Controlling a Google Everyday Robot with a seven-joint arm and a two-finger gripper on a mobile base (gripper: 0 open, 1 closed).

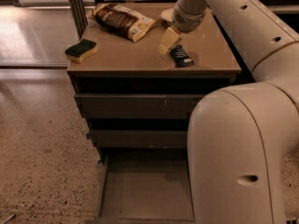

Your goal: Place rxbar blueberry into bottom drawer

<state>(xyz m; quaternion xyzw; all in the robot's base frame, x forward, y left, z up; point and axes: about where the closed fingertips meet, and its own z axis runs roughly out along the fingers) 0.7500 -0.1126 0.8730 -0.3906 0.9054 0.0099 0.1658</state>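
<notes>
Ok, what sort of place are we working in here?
Likely an office or lab kitchenette: a drawer cabinet on speckled polished floor, with a snack bag and sponge on top. The end effector is beside the rxbar blueberry there.
</notes>
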